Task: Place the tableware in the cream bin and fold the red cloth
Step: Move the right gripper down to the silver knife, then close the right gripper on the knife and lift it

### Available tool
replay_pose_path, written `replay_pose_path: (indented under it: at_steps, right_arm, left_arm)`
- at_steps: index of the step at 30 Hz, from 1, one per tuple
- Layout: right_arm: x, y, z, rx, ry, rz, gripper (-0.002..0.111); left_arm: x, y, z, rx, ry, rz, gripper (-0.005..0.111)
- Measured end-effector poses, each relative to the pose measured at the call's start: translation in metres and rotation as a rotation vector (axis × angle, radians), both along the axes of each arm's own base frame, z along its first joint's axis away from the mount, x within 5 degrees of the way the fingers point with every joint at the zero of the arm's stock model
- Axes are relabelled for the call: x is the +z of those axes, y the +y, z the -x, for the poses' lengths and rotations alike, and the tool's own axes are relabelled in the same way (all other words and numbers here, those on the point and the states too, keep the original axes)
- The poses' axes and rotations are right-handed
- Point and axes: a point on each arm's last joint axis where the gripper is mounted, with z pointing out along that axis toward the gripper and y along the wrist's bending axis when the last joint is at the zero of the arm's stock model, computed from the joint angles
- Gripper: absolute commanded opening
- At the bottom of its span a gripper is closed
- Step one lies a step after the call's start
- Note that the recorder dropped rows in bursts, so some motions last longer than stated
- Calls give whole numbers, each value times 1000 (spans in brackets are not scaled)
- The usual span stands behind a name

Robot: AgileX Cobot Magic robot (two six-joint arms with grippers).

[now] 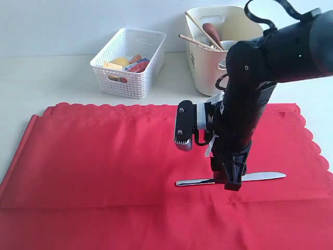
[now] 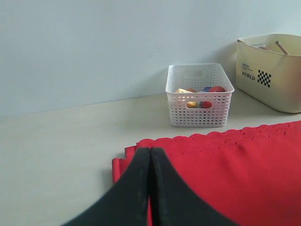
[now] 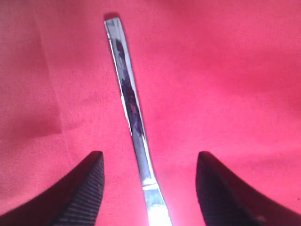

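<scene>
In the exterior view the right arm point(image 1: 291, 47) covers the middle of the knife point(image 1: 265, 176), under the right hand point(image 1: 232, 183). It also covers the 3 o'clock side of the cream bin point(image 1: 203, 57) at 1 o'clock. The red cloth point(image 1: 104, 166) is cut by the edges at 6 and 3 o'clock. The food point(image 1: 127, 63) in the white basket point(image 1: 130, 83) is too small to name. In the right wrist view one knife end leaves the picture in glare. The left hand point(image 2: 149, 188) is cut by its picture's edge.

The knife point(image 1: 195, 182) lies flat on the cloth point(image 1: 104, 172) directly under the right pincer point(image 1: 232, 183), between its parted fingers, reaching out to its left and right. Behind the pincer, off the cloth, stands the bin point(image 1: 204, 57) with chopsticks point(image 1: 195, 40) and a spoon point(image 1: 212, 32) in it. The basket point(image 1: 132, 78) sits behind and to the left.
</scene>
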Motion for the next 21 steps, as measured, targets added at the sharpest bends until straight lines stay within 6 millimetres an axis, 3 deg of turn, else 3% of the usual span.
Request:
replay_pose_path:
  at_steps: [13,16,21]
  right_arm:
    - [-36,-2,-4,1,56,78,52]
    - [-36,-2,-6,-10,39,84,41]
    - [-37,-3,-7,-17,33,92,13]
  left_arm:
    - [0,0,0,0,0,0,1]
    - [0,0,0,0,0,0,1]
    - [0,0,0,0,0,0,1]
